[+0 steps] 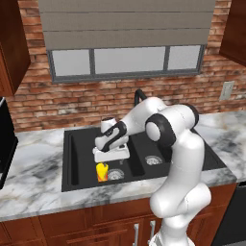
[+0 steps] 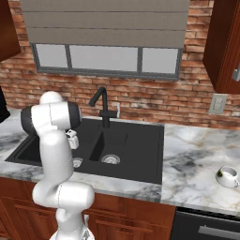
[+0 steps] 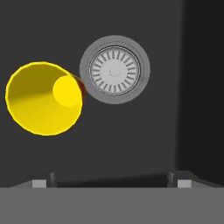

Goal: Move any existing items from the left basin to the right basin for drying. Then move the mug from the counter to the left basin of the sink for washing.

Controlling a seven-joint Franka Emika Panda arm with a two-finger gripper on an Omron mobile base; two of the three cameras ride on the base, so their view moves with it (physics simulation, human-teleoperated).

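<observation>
White arm (image 1: 180, 158) rises in front of the cabinets (image 1: 67, 226) and bends fwd over the counter (image 1: 33, 185), w/ its gripper (image 1: 111, 162) hanging low over the left basin (image 1: 81, 158) of the black sink (image 2: 140, 159). Fingers (image 3: 51, 177) are spread wide, one near each bottom corner of the hand view, w/ nothing between them. Below the hand, the yellow cup (image 1: 102, 172) stands upright on the basin floor, mouth up, orange-red lower part showing in the left base view; it sits just beside the silver drain (image 3: 115, 69), rim overlapping the drain ring's edge as seen from above. The cup lies off to one side of the gap between the fingers, not centred. A divider separates this basin from the right basin (image 1: 158, 151), which has its own drain (image 1: 153, 160). Off to the arm's right, well apart from the sink, a white mug (image 2: 228, 176) rests on the marble, standing upright, opening up. Behind the sink stands the black gooseneck faucet (image 2: 101, 107), then the brick wall (image 2: 154, 101) and a window (image 2: 105, 58) under a grey blind (image 2: 105, 23). An outlet (image 2: 216, 104) is on the wall at far right.
</observation>
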